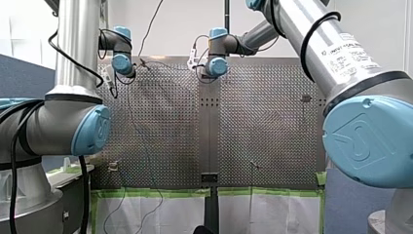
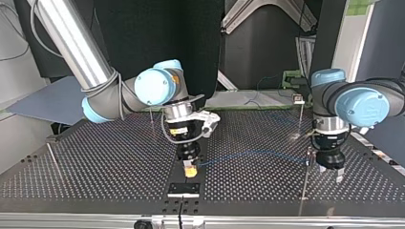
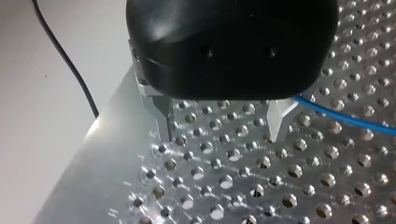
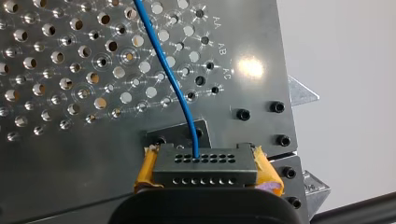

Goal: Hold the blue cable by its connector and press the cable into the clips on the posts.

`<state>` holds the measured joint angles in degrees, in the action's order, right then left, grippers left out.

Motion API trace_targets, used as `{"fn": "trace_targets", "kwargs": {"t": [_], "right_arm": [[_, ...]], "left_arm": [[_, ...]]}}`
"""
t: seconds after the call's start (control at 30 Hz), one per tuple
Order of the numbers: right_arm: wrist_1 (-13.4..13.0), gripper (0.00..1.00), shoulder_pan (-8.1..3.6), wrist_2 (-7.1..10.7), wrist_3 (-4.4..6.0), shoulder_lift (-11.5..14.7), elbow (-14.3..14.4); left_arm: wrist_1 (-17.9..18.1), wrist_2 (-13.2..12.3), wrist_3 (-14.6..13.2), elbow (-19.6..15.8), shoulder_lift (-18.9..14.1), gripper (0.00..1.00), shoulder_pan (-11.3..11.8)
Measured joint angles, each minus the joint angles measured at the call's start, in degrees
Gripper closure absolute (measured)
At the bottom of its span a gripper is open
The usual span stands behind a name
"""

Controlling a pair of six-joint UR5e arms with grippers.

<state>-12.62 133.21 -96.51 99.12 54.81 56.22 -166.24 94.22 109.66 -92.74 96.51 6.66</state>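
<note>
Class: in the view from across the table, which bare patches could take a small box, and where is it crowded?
Freest: the table stretch between the thin post at the top view's left and my right pincer. Also the near strip between the black plate and the tall post by my left pincer. Crowded: along the blue cable between both pincers.

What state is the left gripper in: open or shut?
Open: the left gripper has its metal fingers apart, only perforated table between them; the blue cable passes outside them.
</note>
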Motion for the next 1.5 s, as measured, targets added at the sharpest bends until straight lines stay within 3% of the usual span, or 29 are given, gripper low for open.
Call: {"fn": "trace_targets", "kwargs": {"t": [0.23,0.67,1.0,1.3,1.5], "right_arm": [[0.0,1.0,-0.03,-0.08,-0.05,0.0,0.0],[0.0,1.0,-0.11,-0.03,-0.22,0.0,0.0],[0.2,1.0,0.05,-0.23,-0.3,0.0,0.0],[2.1,1.0,-0.17,-3.5,-0.7,0.0,0.0],[2.8,1.0,-0.19,-4.32,-0.85,0.0,0.0]], "left_arm": [[-3.3,-0.9,-1.3,-2.2,-3.2,0.01,0.4],[-7.9,-6.1,-0.3,-8.2,-9.2,0.01,-0.1],[-10.5,-5.9,-1.0,-12.7,-13.8,0.01,-0.7],[-9.6,-6.9,-3.8,-14.3,-18.4,0.01,-1.1],[-8.6,-8.1,-6.5,-14.3,-21.1,0.01,-1.1]]}}
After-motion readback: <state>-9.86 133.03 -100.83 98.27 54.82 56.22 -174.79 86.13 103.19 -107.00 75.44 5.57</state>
